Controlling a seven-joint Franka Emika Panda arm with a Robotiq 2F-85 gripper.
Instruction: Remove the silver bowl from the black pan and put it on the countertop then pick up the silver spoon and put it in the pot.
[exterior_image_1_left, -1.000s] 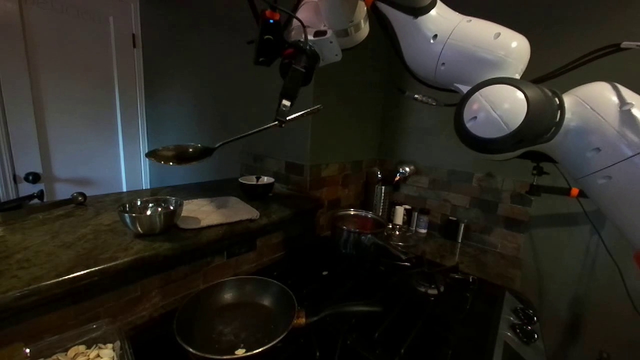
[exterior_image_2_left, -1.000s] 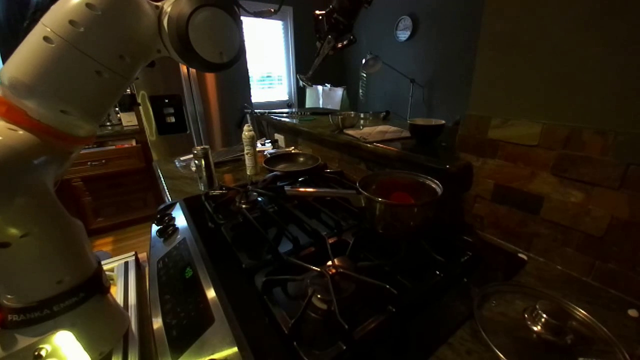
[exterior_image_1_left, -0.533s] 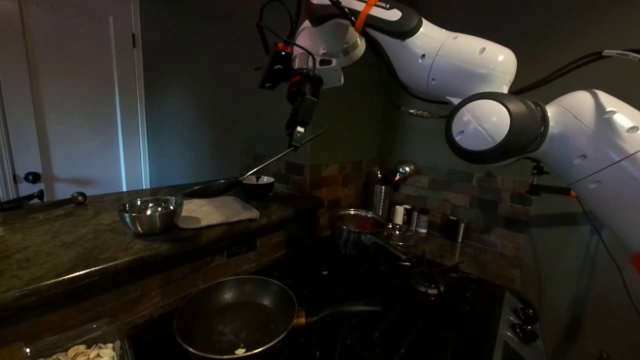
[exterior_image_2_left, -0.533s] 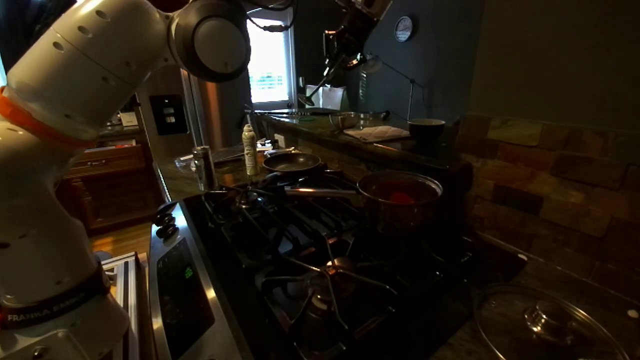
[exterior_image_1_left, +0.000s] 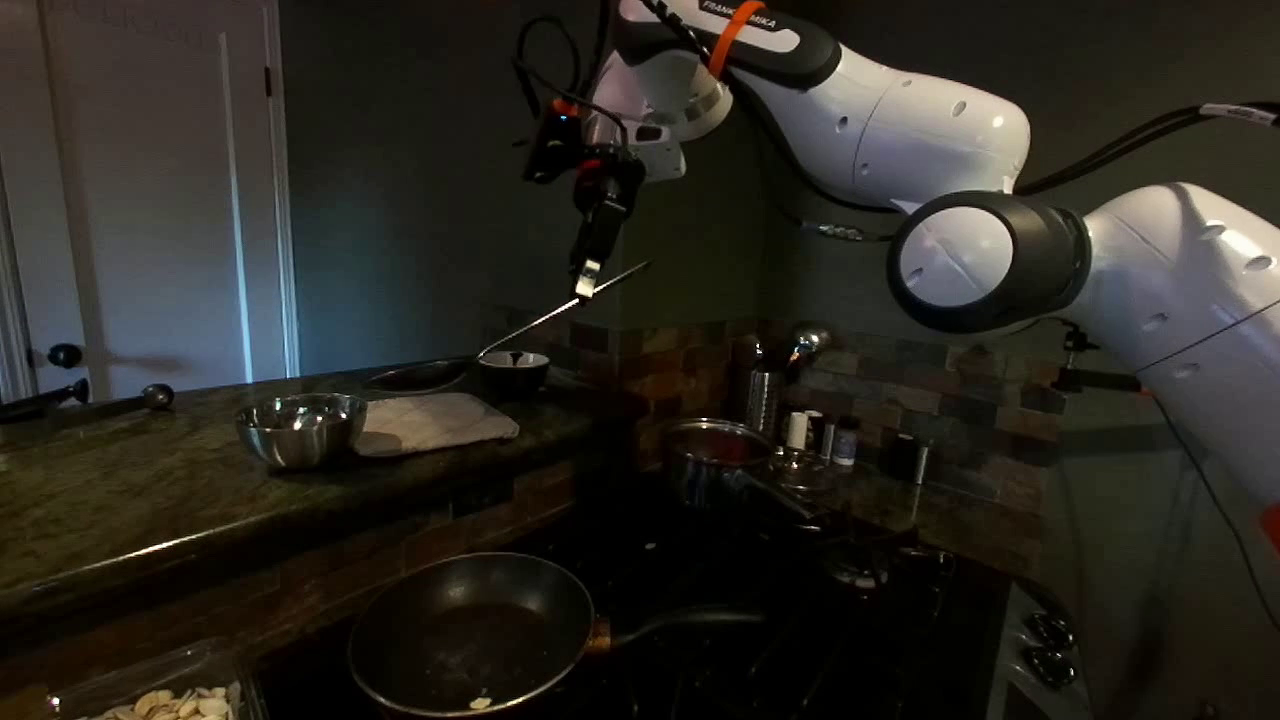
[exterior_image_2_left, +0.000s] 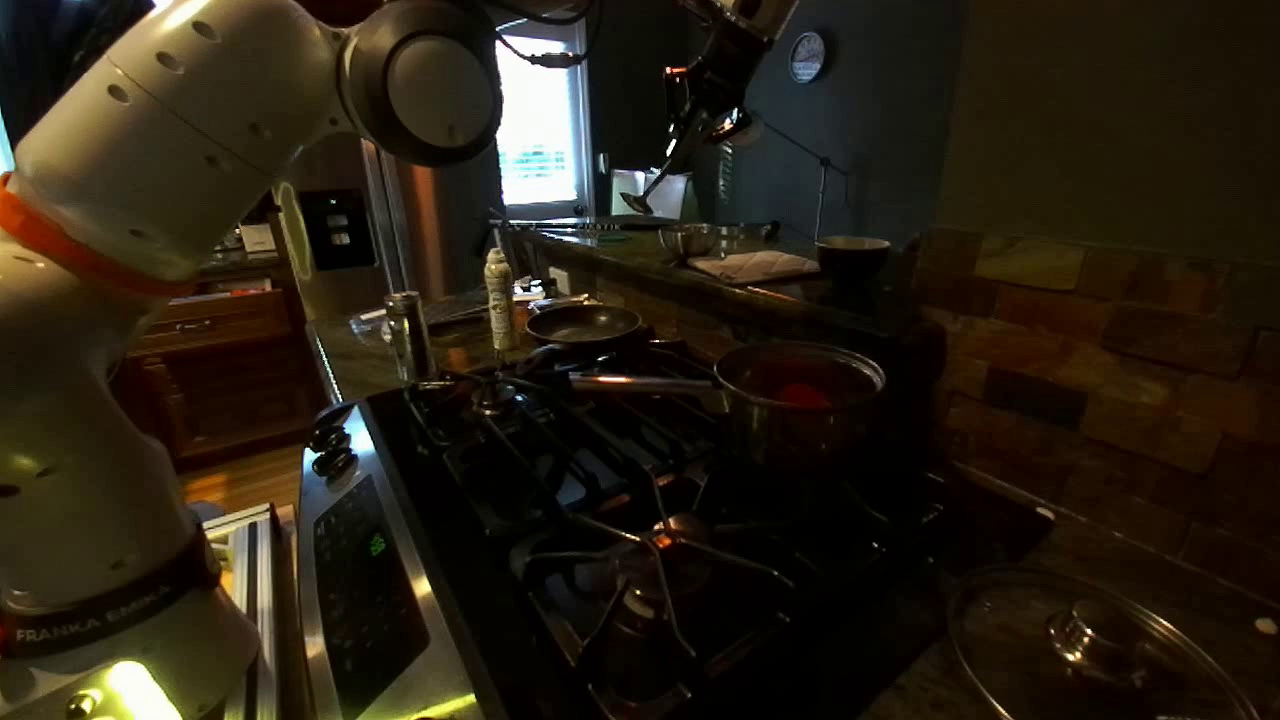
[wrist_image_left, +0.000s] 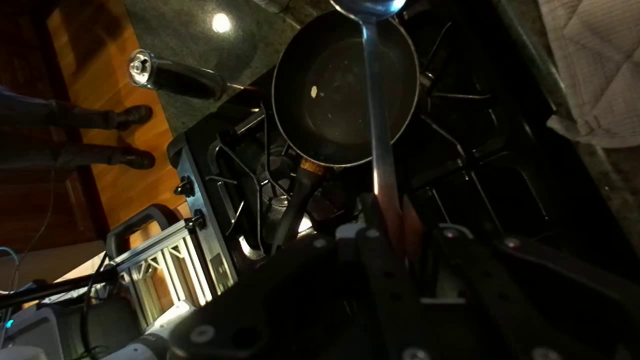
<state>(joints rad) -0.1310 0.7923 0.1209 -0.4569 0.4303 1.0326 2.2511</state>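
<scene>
The gripper (exterior_image_1_left: 587, 285) and the silver spoon (wrist_image_left: 378, 110) sit lower than a second ago and, in both exterior views, closer to the pot (exterior_image_2_left: 800, 430). The gripper pinches the handle towards its tail, probably so that the scoop, sloping down ahead, can enter the pot first; with so much overhang, the spoon may pivot. Down ahead of the gripper in the wrist view lies the black pan (wrist_image_left: 345, 125), no bowl inside. The pot stands lower than the gripper, uncovered, apparently to receive the spoon. Also lower, well apart from the gripper, the silver bowl (exterior_image_1_left: 302, 435) rests on the countertop (exterior_image_1_left: 120, 490) just beside a pale mat (exterior_image_1_left: 450, 425), presumably to free the pan.
</scene>
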